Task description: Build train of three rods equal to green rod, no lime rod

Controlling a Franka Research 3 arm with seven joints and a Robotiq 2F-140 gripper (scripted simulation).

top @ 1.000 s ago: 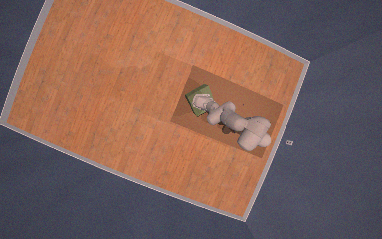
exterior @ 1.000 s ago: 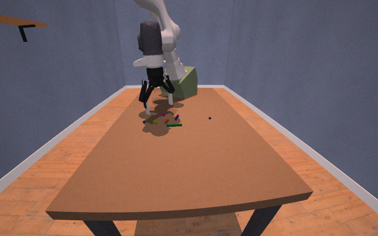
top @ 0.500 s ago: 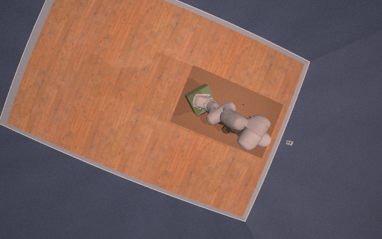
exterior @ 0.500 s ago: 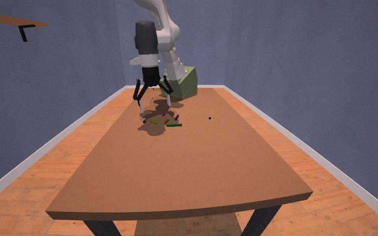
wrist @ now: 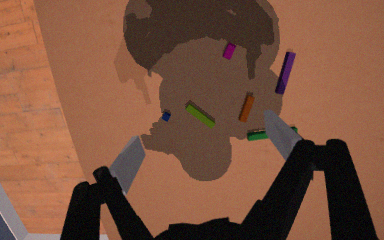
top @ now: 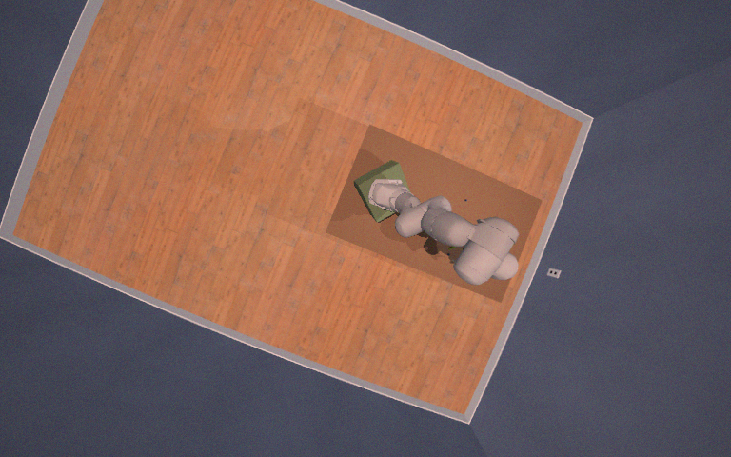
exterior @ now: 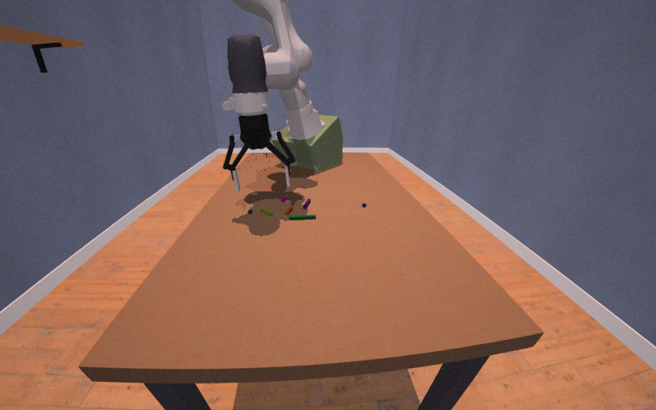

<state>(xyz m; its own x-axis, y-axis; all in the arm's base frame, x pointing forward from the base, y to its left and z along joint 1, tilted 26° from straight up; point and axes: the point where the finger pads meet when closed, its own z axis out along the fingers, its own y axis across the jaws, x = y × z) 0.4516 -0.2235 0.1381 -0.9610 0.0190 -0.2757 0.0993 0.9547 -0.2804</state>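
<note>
My gripper [exterior: 260,182] hangs wide open and empty above the far left part of the table; in the wrist view [wrist: 205,145] its fingertips frame the rods from above. Below it lie a green rod [exterior: 301,217] [wrist: 260,134], partly hidden by my right finger in the wrist view, an orange rod [exterior: 289,210] [wrist: 246,108], a purple rod [exterior: 307,203] [wrist: 285,73], a magenta rod [exterior: 283,199] [wrist: 229,51], a lime rod [exterior: 266,212] [wrist: 200,115] and a blue rod [exterior: 249,211] [wrist: 166,116]. All lie flat and apart from each other. A second blue rod [exterior: 363,205] lies alone to the right.
The arm's green base block [exterior: 314,142] stands at the table's far end, behind the rods. The table's left edge runs close to the blue rod. In the overhead view the arm [top: 447,226] covers most of the rods.
</note>
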